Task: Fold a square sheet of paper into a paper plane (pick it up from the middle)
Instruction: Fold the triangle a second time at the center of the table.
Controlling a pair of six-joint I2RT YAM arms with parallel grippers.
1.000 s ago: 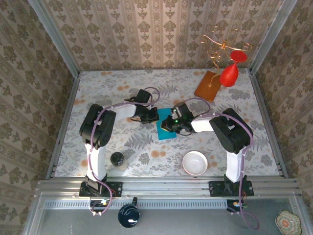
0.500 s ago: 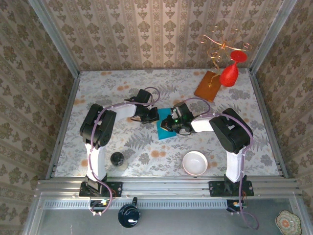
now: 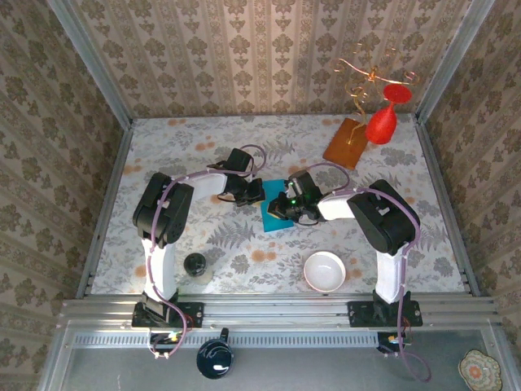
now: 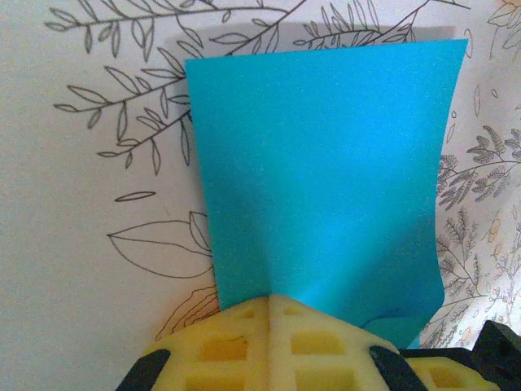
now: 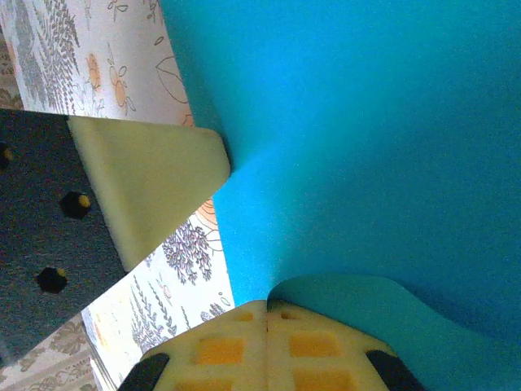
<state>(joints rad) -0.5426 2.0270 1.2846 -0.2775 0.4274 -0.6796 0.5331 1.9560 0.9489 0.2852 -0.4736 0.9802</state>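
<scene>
The square sheet of paper (image 3: 273, 218) is teal-blue and lies mid-table between the two arms. My left gripper (image 3: 255, 194) is at the paper's far-left edge. In the left wrist view its yellow fingertips (image 4: 270, 300) are shut on the near edge of the paper (image 4: 326, 163), and a crease fans out from the pinch. My right gripper (image 3: 282, 208) is over the sheet's right part. In the right wrist view its fingertips (image 5: 267, 306) are shut on a curled-up edge of the paper (image 5: 366, 138). The left gripper's pale finger (image 5: 151, 191) touches the paper's edge there.
A white bowl (image 3: 324, 270) sits near the front right. An orange-brown board (image 3: 347, 142), a red glass-shaped ornament (image 3: 380, 122) and a copper wire stand (image 3: 368, 75) occupy the back right corner. A small dark round object (image 3: 194, 263) stands front left.
</scene>
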